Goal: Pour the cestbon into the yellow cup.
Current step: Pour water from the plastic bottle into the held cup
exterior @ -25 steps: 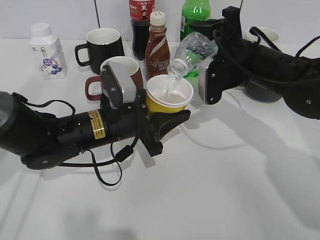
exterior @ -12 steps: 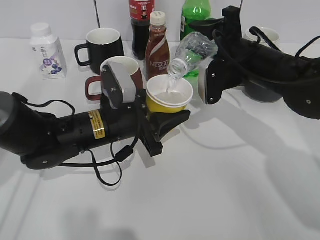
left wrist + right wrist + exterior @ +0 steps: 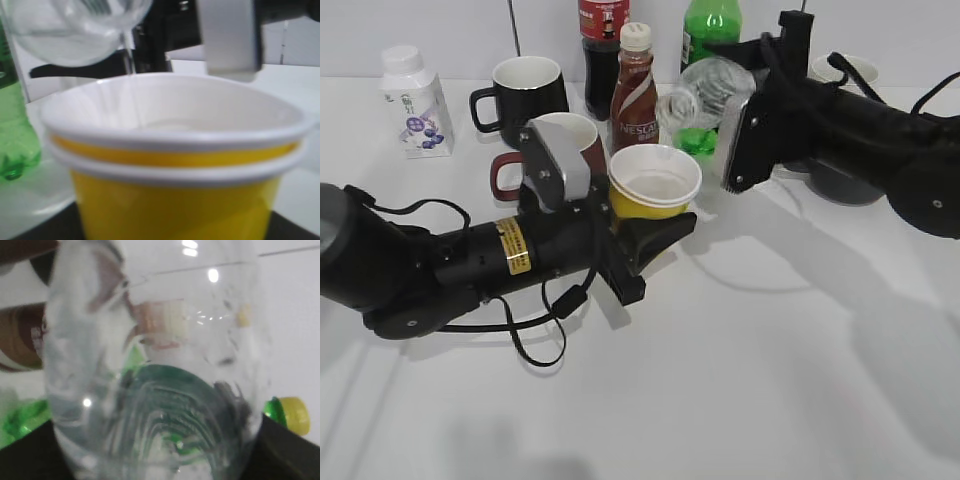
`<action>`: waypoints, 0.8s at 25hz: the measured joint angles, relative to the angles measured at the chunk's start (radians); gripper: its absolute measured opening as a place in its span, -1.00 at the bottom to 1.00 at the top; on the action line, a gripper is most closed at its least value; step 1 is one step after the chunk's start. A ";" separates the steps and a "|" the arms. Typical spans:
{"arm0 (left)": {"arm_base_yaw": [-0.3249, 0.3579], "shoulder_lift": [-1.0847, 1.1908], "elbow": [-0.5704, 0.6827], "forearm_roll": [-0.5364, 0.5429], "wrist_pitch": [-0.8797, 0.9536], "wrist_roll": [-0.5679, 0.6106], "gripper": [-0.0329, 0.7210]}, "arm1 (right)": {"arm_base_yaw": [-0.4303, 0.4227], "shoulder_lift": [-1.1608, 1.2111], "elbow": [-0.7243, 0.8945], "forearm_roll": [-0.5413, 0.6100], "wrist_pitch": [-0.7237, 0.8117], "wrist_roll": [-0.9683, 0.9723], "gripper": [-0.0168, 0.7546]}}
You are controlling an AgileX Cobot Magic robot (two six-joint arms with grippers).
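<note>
Here the cestbon [image 3: 705,95] lies tilted in the closed right gripper [image 3: 732,125], just right and beyond the yellow cup [image 3: 654,184], which the left gripper [image 3: 638,232] clasps.

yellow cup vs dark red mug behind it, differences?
The small handleless yellow cup with white rim has no handle; the dark red ceramic mug has a loop handle on its left side. The yellow cup sits held in the left end effector; the red mug stands free on the white table behind that arm. The yellow cup has liquid at its bottom; the mug's contents are hidden. Both are upright, open-topped and white inside.
</note>
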 joint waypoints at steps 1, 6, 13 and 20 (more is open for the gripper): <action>0.000 0.000 0.000 -0.007 0.000 0.000 0.04 | 0.000 0.000 0.000 0.000 0.000 0.033 0.29; 0.000 0.000 0.000 -0.018 -0.006 0.000 0.04 | 0.000 0.000 0.000 -0.019 0.000 0.272 0.29; 0.000 0.000 0.000 -0.020 -0.012 0.000 0.04 | 0.000 0.000 0.000 -0.057 0.000 0.736 0.29; 0.000 -0.029 0.001 -0.018 -0.013 0.000 0.04 | 0.000 0.000 0.000 -0.029 0.029 1.131 0.29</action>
